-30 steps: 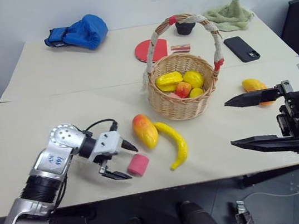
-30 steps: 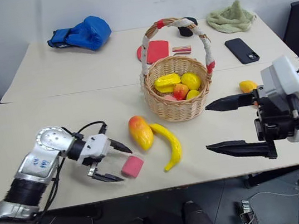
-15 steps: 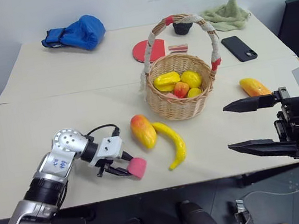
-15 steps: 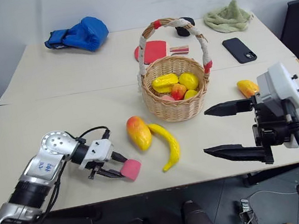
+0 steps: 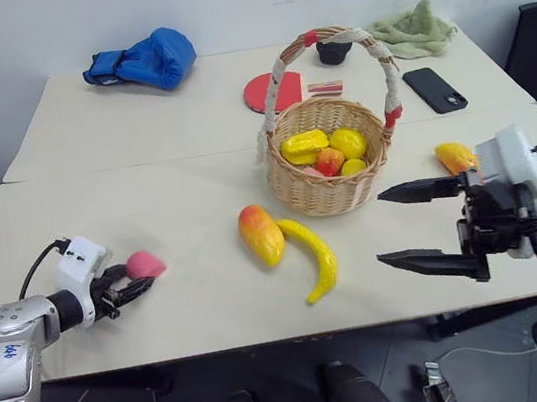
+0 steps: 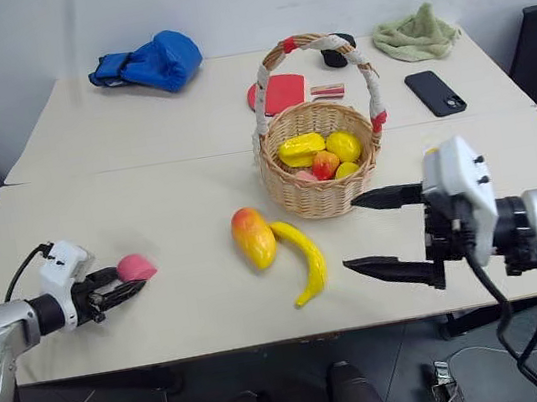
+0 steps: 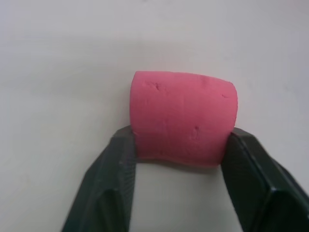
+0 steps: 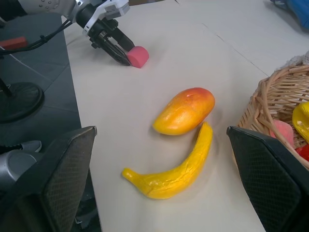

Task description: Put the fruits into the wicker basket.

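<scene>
The jaws of the left gripper (image 7: 181,159) pinch the near end of a small pink cylinder (image 7: 183,116), which rests on the worktop (image 5: 137,130) near its left front edge, well apart from the fruit. The jaws of the right gripper (image 5: 416,223) stand wide open with nothing between them, level above the worktop just right of the wicker basket (image 5: 329,167).

The basket already holds several small yellow and red fruits (image 5: 327,150). A mango (image 5: 260,234) and the banana (image 5: 312,255) lie touching each other in front of it; a second mango (image 5: 455,155) lies to its right, behind the right gripper.

The left grip is on the wrong thing: carrying the cylinder to the basket would spoil the task. A sweep by the right jaws toward the banana could nudge the basket, or shove the rounded mango away.
</scene>
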{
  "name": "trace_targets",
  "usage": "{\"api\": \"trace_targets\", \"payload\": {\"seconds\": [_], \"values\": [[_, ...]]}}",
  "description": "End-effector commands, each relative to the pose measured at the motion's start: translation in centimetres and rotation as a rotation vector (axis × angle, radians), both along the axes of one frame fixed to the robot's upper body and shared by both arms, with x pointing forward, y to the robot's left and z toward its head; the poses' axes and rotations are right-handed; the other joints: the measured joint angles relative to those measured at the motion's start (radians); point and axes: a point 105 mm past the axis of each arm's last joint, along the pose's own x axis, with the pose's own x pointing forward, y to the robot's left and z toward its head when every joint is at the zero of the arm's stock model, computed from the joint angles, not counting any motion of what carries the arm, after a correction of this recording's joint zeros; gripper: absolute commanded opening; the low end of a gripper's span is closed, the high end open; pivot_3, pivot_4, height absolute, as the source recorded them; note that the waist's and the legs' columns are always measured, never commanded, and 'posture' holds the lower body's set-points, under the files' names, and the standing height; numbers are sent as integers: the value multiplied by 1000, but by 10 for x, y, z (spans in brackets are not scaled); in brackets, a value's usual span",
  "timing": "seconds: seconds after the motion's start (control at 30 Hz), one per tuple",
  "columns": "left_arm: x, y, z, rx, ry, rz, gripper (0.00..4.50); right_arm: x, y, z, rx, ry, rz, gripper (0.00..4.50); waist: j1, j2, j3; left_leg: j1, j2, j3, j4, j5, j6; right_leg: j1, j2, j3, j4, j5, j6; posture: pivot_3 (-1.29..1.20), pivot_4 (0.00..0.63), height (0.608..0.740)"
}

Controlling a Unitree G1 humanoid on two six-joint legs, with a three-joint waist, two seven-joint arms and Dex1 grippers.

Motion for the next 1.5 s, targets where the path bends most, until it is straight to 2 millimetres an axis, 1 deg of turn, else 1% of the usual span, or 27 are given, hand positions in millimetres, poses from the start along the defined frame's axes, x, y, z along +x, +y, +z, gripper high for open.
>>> {"api": "trace_targets", "payload": {"seconds": [0.03, 0.07, 0.1, 0.13, 0.27, 0.33, 0.4, 0.47, 0.5, 0.6, 0.7, 0.77, 0.83, 0.87, 1.03, 1.1, 1.17, 1.23, 1.27, 1.4, 1.5], "values": [[3, 14, 1, 34, -11, 69, 3838, 2, 0, 8, -8, -50, 18, 4500, 0, 0, 0, 0, 0, 0, 0, 0, 0, 0, 0, 0, 0, 0, 0, 0, 150, 740], [4, 16, 10, 33, -29, 63, 4173, 3, -1, 9, -8, -53, 19, 4500, 0, 0, 0, 0, 1, 0, -1, 0, 0, 0, -1, 0, 0, 0, 0, 0, 150, 740], [4, 17, 19, 35, -46, 50, 4389, 4, -1, 10, -7, -56, 19, 4500, 0, 0, 0, 0, 1, 0, -1, 0, 0, 0, -2, 0, 0, 0, 0, 0, 150, 740], [4, 18, 26, 37, -59, 37, 4452, 5, -1, 11, -4, -59, 17, 4500, -1, 0, 0, 0, 1, 0, -1, 0, 0, 0, -2, 0, 0, 0, 0, 0, 150, 740], [2, 19, 71, 25, -132, -52, 4452, 6, 2, 9, 2, -59, 15, 4500, -3, -1, 0, -1, 3, 0, -2, -1, -2, -2, -2, -2, -1, -1, -3, 0, 150, 740], [-1, 10, 99, 18, -186, -147, 4452, 6, 2, 7, -1, -58, 13, 4500, -1, -1, 0, -1, 3, 0, -3, -2, -4, -2, -3, -4, -1, -1, -3, 0, 150, 740], [-7, -6, 124, -10, -234, -272, 4452, 6, 3, 5, -5, -59, 8, 4500, -1, -1, 0, -1, 3, 1, -3, -2, -4, -3, -7, -11, -2, -2, -4, 0, 150, 740], [-15, -21, 140, -34, -236, -389, 4452, 7, 4, 5, -2, -64, 1, 4500, 0, -1, 0, -1, 1, 2, -4, -3, -3, -3, -12, -19, -2, -2, -4, 0, 150, 740], [-20, -28, 145, -6, -234, -459, 4452, 8, 5, 5, 1, -68, -3, 4500, 0, -1, 0, -1, 1, 3, -3, -3, -2, -3, -13, -21, -2, -2, -4, 0, 150, 740], [-29, -45, 148, 68, -216, -627, 4452, 12, 8, 5, 6, -71, -18, 4500, -2, -1, 0, -1, 0, 4, -3, -4, -1, -3, -13, -27, -3, -2, -4, 0, 150, 740], [-44, -62, 143, 108, -161, -821, 4452, 21, 20, -1, 23, -49, -27, 4500, -5, -1, 0, 0, 1, 6, -3, -4, -1, -3, -13, -29, -2, -2, -5, 0, 150, 740], [-46, -67, 142, 138, -143, -885, 4452, 27, 32, -7, 21, -39, -21, 4500, -5, -1, 1, 0, 1, 5, -2, -4, -2, -3, -13, -29, -1, -3, -7, 0, 150, 740], [-45, -72, 142, 154, -134, -927, 4452, 36, 50, -18, 11, -16, -5, 4500, -5, -1, 1, 0, 0, 5, -2, -4, -2, -4, -12, -30, -1, -4, -9, 0, 150, 740], [-45, -71, 140, 173, -118, -944, 4452, 46, 63, -26, 7, 10, -12, 4500, -9, -1, 1, 0, 0, 5, -1, -4, -2, -4, -11, -30, 0, -4, -9, 0, 150, 740], [-41, -64, 137, 217, -92, -952, 4452, 83, 113, -46, -18, 56, -81, 4500, -26, -1, 1, -2, -1, 6, 0, -3, -2, -6, -9, -29, 1, -2, -11, 0, 150, 740], [-40, -64, 138, 214, -95, -948, 4452, 93, 130, -54, -39, 59, -106, 4500, -25, -1, 1, -8, -1, 6, 1, -2, -2, -13, -9, -29, 4, 0, -7, 0, 150, 740], [-38, -64, 139, 211, -102, -941, 4452, 102, 142, -64, -70, 61, -145, 4500, -26, -1, 1, -16, -1, 5, 8, -2, -2, -21, -9, -31, 13, 0, -6, 0, 150, 740], [-38, -64, 140, 209, -107, -933, 4452, 110, 148, -70, -89, 63, -190, 4500, -27, -1, 1, -21, 0, 5, 11, -3, -3, -26, -9, -35, 17, 0, -6, 0, 150, 740], [-38, -64, 140, 207, -107, -930, 4452, 113, 150, -72, -94, 64, -205, 4500, -26, -1, 1, -21, 0, 5, 11, -3, -3, -26, -9, -36, 17, 0, -6, 0, 150, 740], [-39, -62, 141, 208, -115, -911, 4452, 107, 163, -76, -80, 132, -170, 4500, -26, -1, 1, -22, 0, 5, 12, -3, -3, -26, -12, -42, 17, 0, -6, 0, 150, 740], [-39, -62, 141, 212, -125, -898, 4452, 107, 169, -81, -97, 159, -164, 4500, -29, -1, 1, -21, 0, 5, 12, -3, -3, -26, -12, -44, 17, 0, -6, 0, 150, 740]]}}
